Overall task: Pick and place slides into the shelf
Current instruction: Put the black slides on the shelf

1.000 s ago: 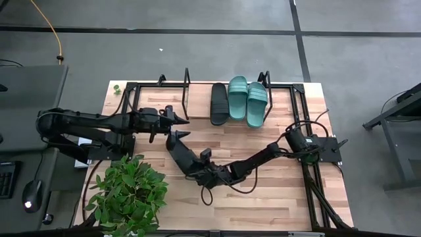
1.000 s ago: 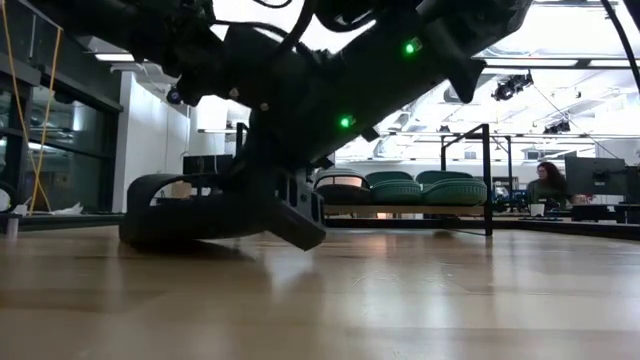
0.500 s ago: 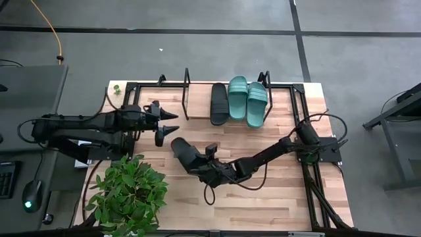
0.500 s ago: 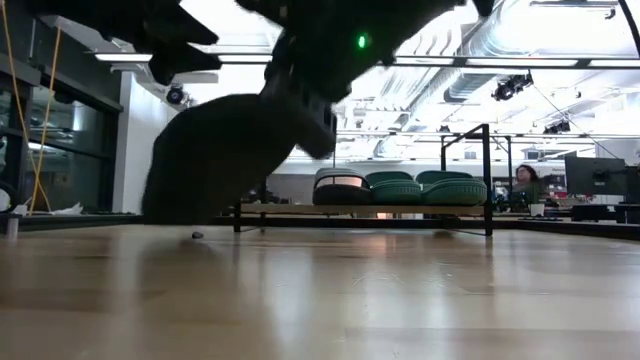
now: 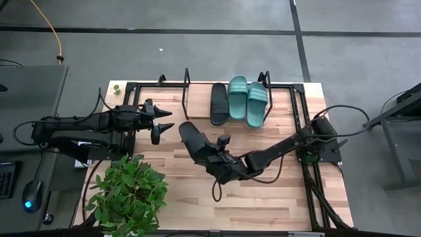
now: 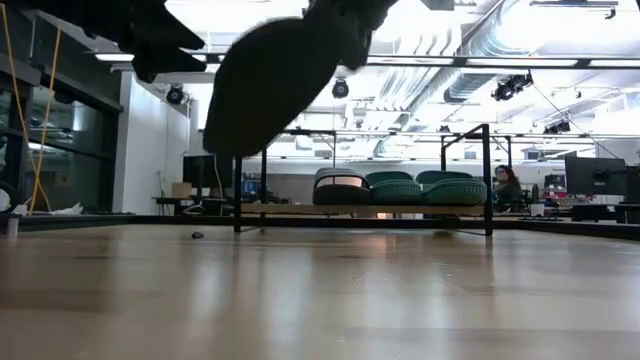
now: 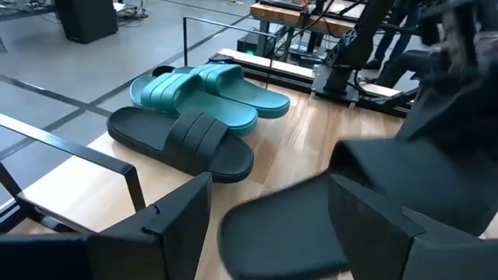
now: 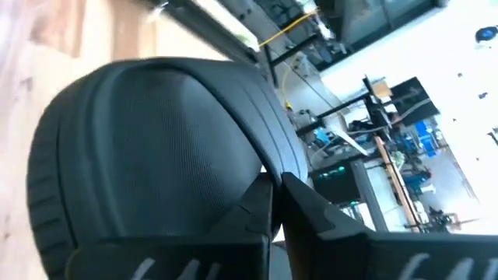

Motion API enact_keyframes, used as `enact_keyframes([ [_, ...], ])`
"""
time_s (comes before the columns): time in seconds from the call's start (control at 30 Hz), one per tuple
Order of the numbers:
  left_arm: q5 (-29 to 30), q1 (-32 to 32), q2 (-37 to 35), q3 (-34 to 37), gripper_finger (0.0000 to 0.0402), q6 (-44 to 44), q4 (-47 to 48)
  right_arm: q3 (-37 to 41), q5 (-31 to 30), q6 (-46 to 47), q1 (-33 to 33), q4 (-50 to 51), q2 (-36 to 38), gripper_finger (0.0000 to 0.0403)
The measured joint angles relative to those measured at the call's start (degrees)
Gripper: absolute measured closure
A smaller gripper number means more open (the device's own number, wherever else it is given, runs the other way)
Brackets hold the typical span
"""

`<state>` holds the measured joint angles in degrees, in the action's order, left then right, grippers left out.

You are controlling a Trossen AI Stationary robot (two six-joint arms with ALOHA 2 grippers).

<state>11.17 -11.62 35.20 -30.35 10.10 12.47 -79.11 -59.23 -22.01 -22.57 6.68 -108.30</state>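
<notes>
My right gripper [image 5: 220, 155] is shut on one black slide [image 5: 196, 142], which hangs in the air over the table's middle; it also shows as a dark blurred shape in the low view [image 6: 270, 85]. My left gripper [image 5: 162, 119] is open and holds nothing, left of that slide. The shelf [image 5: 197, 99] stands at the far edge. On its wooden board lie the other black slide [image 5: 219, 103] and two teal slides [image 5: 237, 97] [image 5: 257, 103], flat on their soles side by side, also seen in the left wrist view [image 7: 183, 140] [image 7: 210, 89]. My right gripper pinches the black slide between its two fingers [image 8: 261, 204] at the slide's near-right end [image 5: 212, 158]. The fingers come level from the table's right side. The slide is lifted clear of the table and tilted, its free end [image 5: 185, 129] pointing toward the shelf.
A potted green plant [image 5: 128, 194] stands at the near left corner. The shelf's black end frames [image 5: 187, 85] [image 5: 268, 84] rise at the far edge. The shelf board left of the black slide [image 5: 199, 105] is bare wood. A person sits in the room beyond [image 6: 505, 185].
My right gripper has raised the black slide from lying on the table to clear in the air, tipping it up and carrying it toward the far edge and the shelf. My left gripper has drawn back toward the table's left edge, staying open.
</notes>
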Motion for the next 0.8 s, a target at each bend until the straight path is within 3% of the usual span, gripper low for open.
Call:
enact_keyframes([
  [0.37,0.03,0.01,0.0,0.0,0.0163,0.01,0.16,0.0,-8.27,-0.86,0.43,1.69,3.82,0.0402],
  [0.6,0.03,0.02,0.0,0.0,0.0163,0.01,0.16,0.0,-11.95,-2.29,5.17,1.68,3.8,0.0402],
  [0.8,0.03,0.0,0.0,0.0,0.0163,0.02,0.16,0.0,-11.66,-2.44,10.32,1.05,3.79,0.0402],
])
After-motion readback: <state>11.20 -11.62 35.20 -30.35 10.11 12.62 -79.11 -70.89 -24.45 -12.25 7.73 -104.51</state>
